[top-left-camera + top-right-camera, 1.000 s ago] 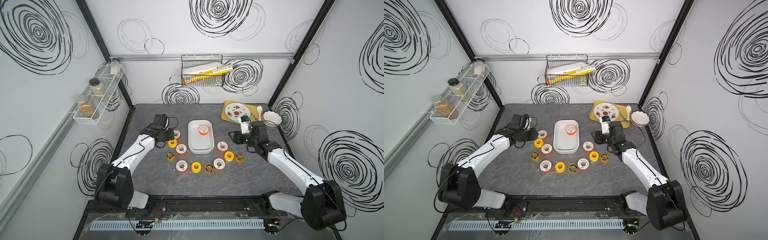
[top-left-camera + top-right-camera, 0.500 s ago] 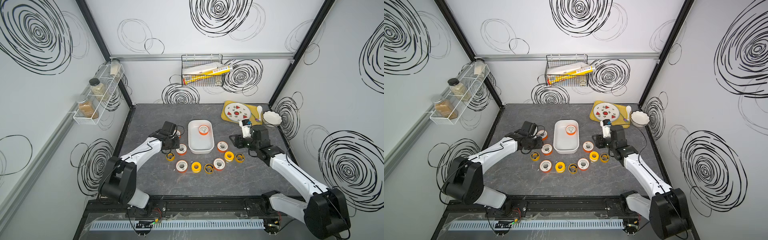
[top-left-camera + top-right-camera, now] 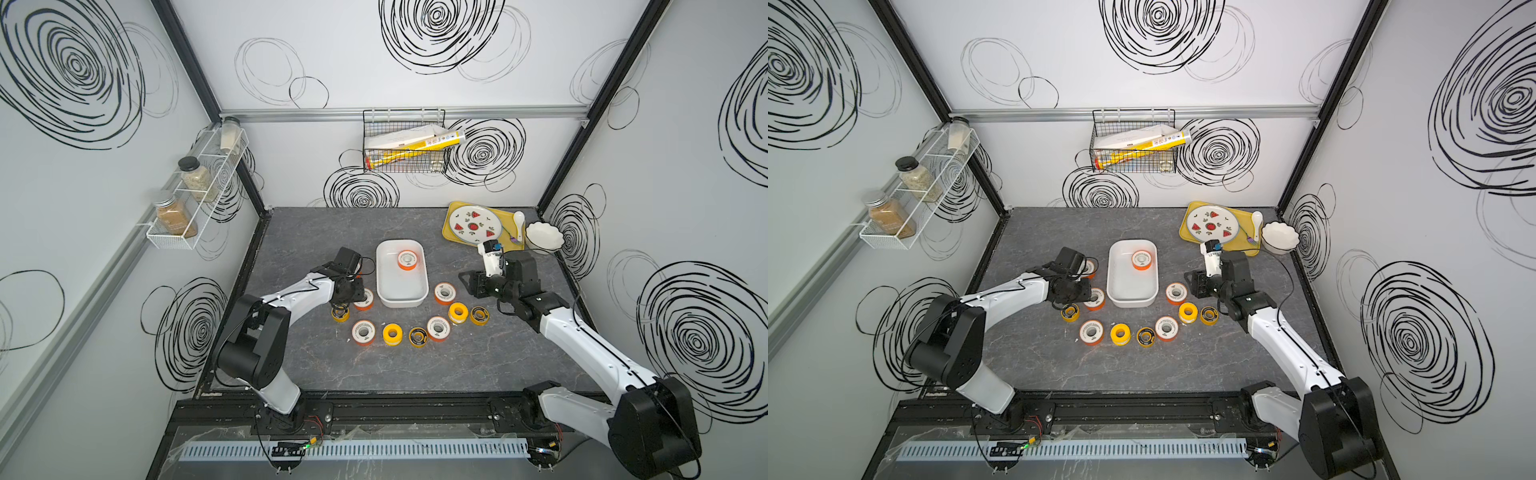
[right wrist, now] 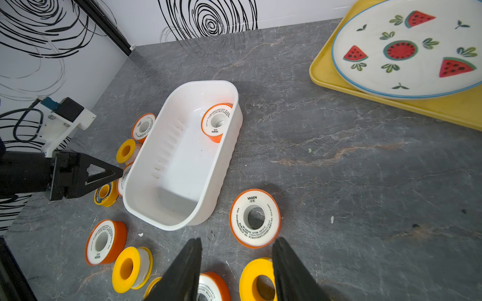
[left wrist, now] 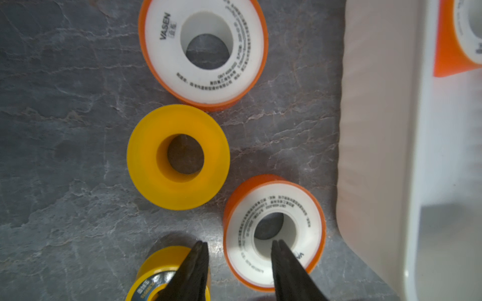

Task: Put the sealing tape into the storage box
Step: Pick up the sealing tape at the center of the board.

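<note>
Table (image 3: 415, 374): grey, stone-patterned, carrying everything below.

Storage box (image 3: 399, 291): white, upright at mid-table, its long side running away from my base.

Yellow tray (image 4: 339, 86): far right corner, with a watermelon plate (image 4: 407, 49) on it and a white bowl (image 3: 543, 237) just beside it.

Sealing tape (image 3: 392, 333): one boxed spool (image 3: 407, 260), orange, lies flat at the far end of the storage box, against its right wall. All the other spools lie flat on the table, in an arc around the box's near end and up both its sides.

My left pincer (image 5: 238, 243): jaws apart, low beside the left wall of the box. One fingertip sits over the centre hole of an orange spool (image 5: 305, 226). The other is outside that spool's rim, over a yellow-and-black spool (image 5: 156, 281). I see a gap on both sides, so nothing is clamped. An all-yellow spool (image 5: 177, 156) lies just beyond.

My right pincer (image 4: 237, 241): jaws apart and empty, raised over the table right of the box. A second orange spool (image 4: 254, 217) lies just ahead of the fingertips.
</note>
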